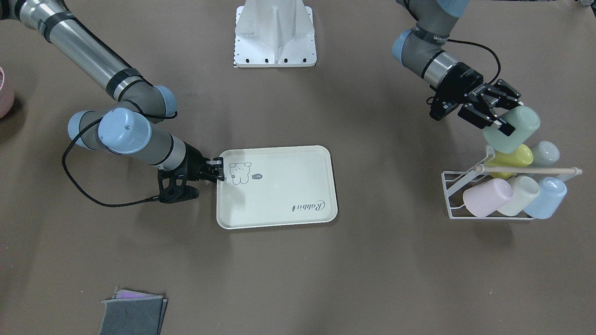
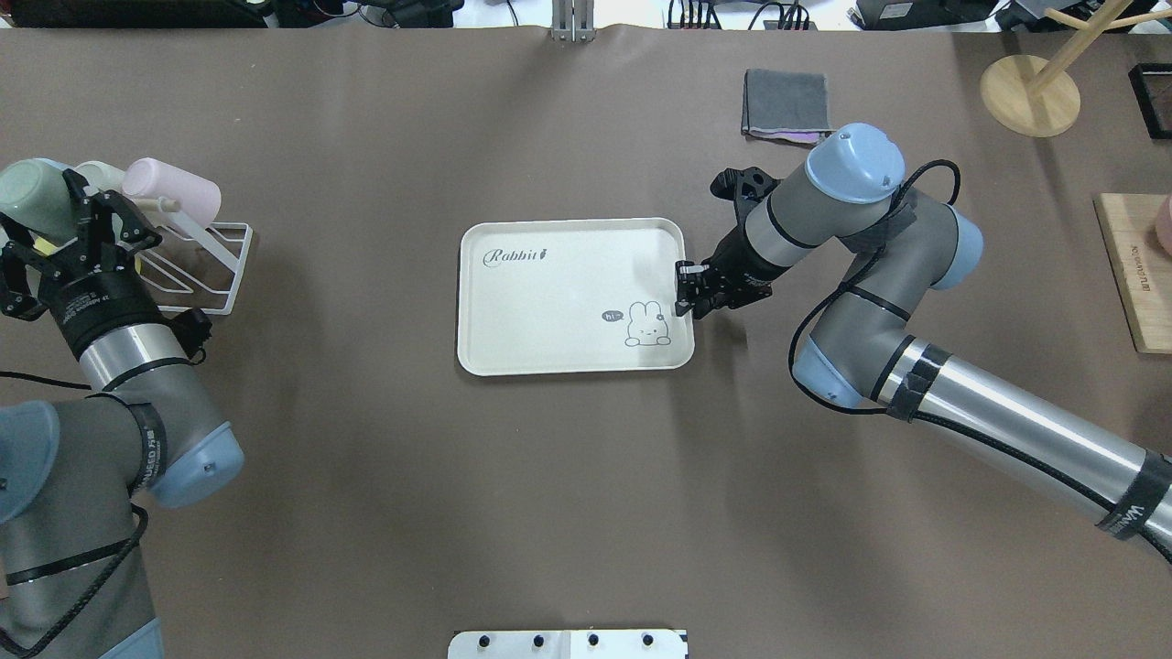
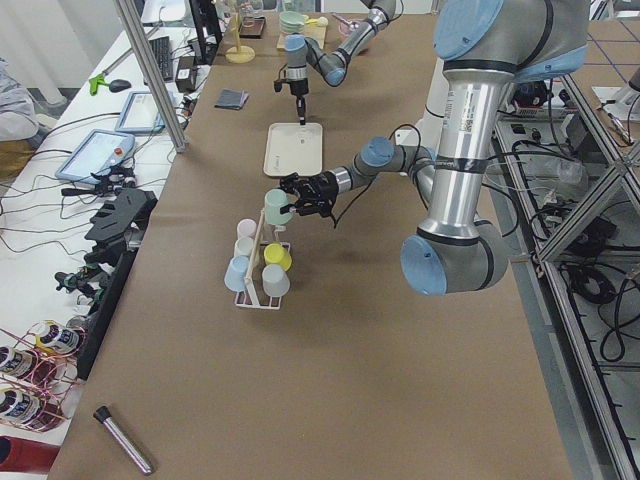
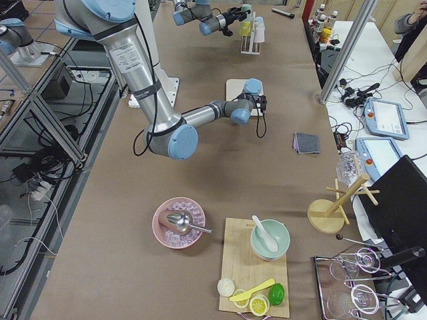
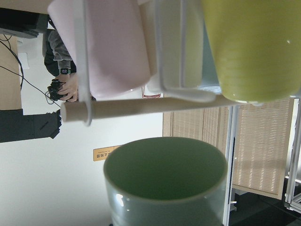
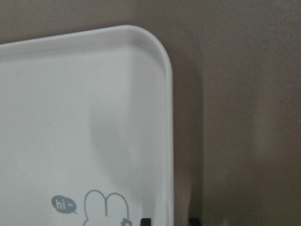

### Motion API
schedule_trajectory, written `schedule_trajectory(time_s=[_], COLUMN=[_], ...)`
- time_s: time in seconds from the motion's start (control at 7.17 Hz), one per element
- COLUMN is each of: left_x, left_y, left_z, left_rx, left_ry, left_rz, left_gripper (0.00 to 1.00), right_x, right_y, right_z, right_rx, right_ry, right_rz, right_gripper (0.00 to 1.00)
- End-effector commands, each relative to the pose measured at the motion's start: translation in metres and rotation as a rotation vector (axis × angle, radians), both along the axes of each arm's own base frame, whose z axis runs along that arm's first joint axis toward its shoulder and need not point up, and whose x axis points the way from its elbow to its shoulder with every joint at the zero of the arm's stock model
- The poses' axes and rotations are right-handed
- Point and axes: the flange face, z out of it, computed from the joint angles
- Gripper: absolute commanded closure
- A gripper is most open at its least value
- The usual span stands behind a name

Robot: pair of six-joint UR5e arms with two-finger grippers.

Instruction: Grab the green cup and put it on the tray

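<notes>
Overhead exterior view places the left claw at the upper left of the frame, and the front-facing view shows it more plainly at the right of frame. There the left claw (image 1: 505, 116) pinches the green cup (image 1: 514, 128) by its wall, one finger lying across the near side. The cup is tilted on its side and sits just above the white wire rack (image 1: 454, 195), which carries a yellow-green cup (image 1: 514, 158), a pink cup (image 1: 486, 197) and several other pale ones. In the left wrist view a gap shows between the green cup's rim and the rack's wooden bar (image 5: 141, 107), so the cup appears free of the rack. The tray (image 1: 279, 148) lies flat on the surface at the centre of the frame, well apart from the cup, and nothing stands on it. The right claw (image 1: 219, 170) is at the tray's left edge in the front view. In the right wrist view its tips stand close together on either side of the rim, but whether they press on it cannot be told. Judgement: the pick is made and the carry is the step in hand. The next move calls for lifting clear of the neighbouring cups, crossing the surface to the tray, and righting the cup. It should then be lowered onto a bare part of the tray, away from the right claw, before the grip is released.
</notes>
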Motion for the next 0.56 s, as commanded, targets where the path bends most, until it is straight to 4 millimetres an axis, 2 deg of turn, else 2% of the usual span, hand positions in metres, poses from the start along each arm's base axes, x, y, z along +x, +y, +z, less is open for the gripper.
schedule_trajectory(time_s=[0.0, 0.14, 0.28, 0.42], left_x=[-0.022, -0.021, -0.017, -0.016], left_y=[0.011, 0.021, 0.028, 0.035], left_z=[-0.013, -0.019, -0.021, -0.039], left_rx=[0.054, 0.093, 0.135, 0.153], left_ry=[0.328, 0.504, 0.71, 0.888], left_rz=[-0.21, -0.311, -0.451, -0.538], left_gripper=[1.0, 1.0, 1.0, 1.0], right_x=[0.001, 0.008, 0.025, 0.045], right_y=[-0.001, -0.006, -0.02, -0.033], right_z=[-0.001, -0.004, -0.006, -0.009], right_rx=[-0.003, -0.003, -0.007, -0.008], right_ry=[0.0, -0.003, -0.008, -0.018], right_rz=[0.009, 0.021, 0.047, 0.069], right_gripper=[0.0, 0.0, 0.0, 0.0])
